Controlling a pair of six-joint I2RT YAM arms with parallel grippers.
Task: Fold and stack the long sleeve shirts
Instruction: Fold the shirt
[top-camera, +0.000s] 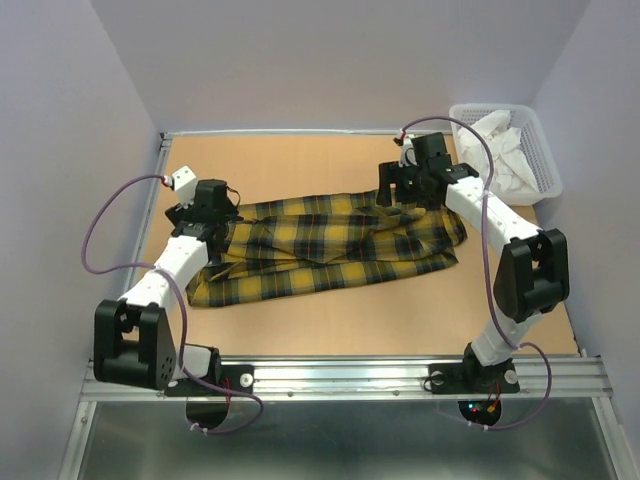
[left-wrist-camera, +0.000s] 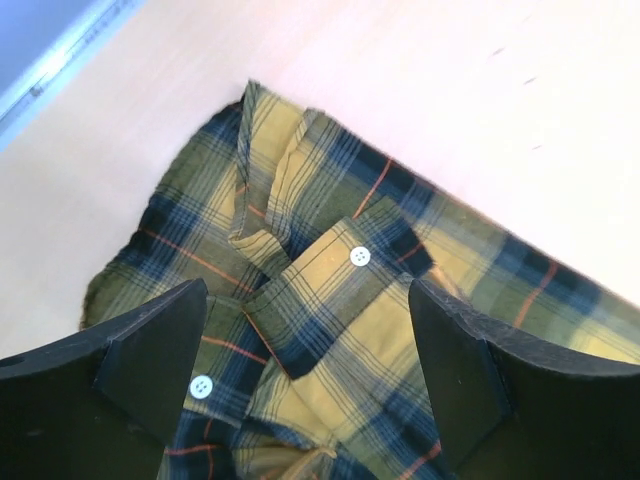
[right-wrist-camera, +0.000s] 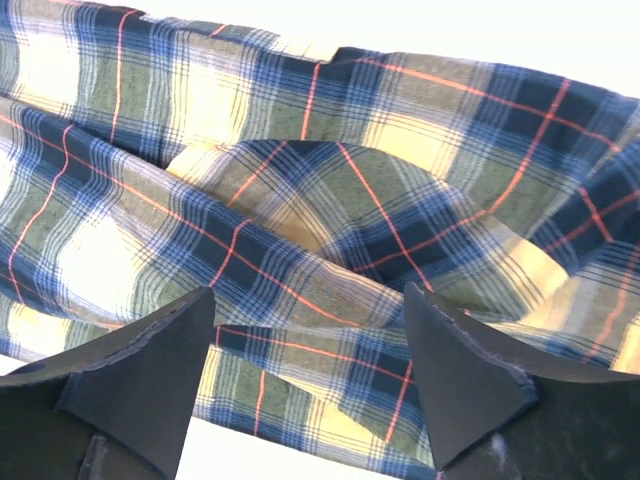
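Shirt: plaid long sleeve shirt lay bunched in a long band across the wooden table.
Left: left gripper hung over the shirt's buttoned left end, fingers spread wide, holding nothing.
Right: right gripper hung over its right end, fingers likewise apart and empty.
Corner: white basket held white cloth.

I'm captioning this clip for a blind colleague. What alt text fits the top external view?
A yellow and dark plaid shirt lies folded into a long band across a tan table, seen from above. The left gripper is over its left end and the right gripper over its right end. A white basket holding white cloth sits in the far right corner.
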